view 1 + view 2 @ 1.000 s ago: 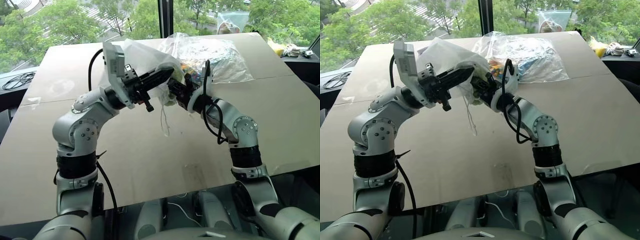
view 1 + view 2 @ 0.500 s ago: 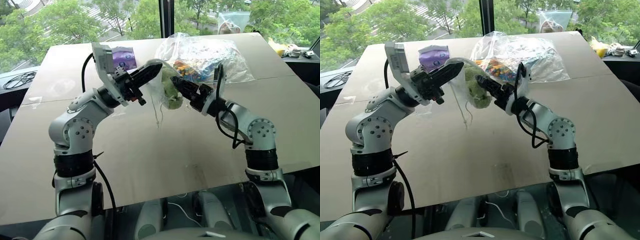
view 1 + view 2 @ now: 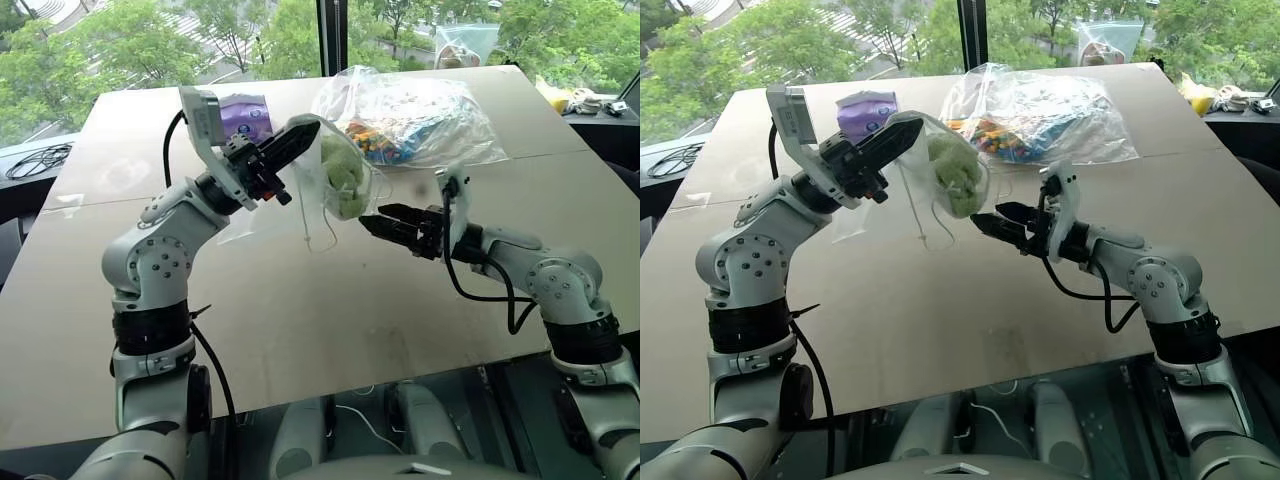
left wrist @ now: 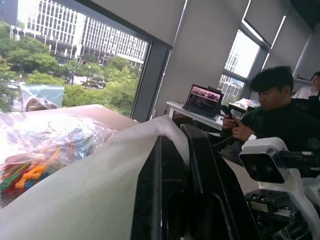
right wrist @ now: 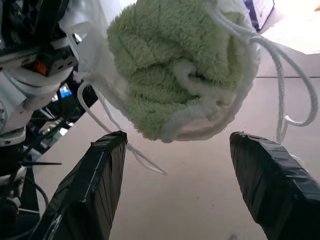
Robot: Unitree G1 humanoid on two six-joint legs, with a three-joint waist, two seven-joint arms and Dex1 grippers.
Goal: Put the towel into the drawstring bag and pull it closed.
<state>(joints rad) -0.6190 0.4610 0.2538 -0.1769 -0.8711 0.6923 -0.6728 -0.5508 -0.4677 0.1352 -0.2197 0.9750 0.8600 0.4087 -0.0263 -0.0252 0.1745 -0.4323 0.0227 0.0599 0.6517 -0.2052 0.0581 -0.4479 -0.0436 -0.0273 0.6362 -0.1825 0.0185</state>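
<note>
Above table: one drawstring bag holding one towel, two grippers

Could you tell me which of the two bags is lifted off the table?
The white drawstring bag, hanging from the shut left gripper with the green towel inside. The clear bag of colourful items lies on the table.

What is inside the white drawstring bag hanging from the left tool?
The pale green towel sits bunched in the bottom of the drawstring bag, showing through the thin fabric. The left tool pinches the bag's top; whether anything lies behind the towel cannot be seen.
</note>
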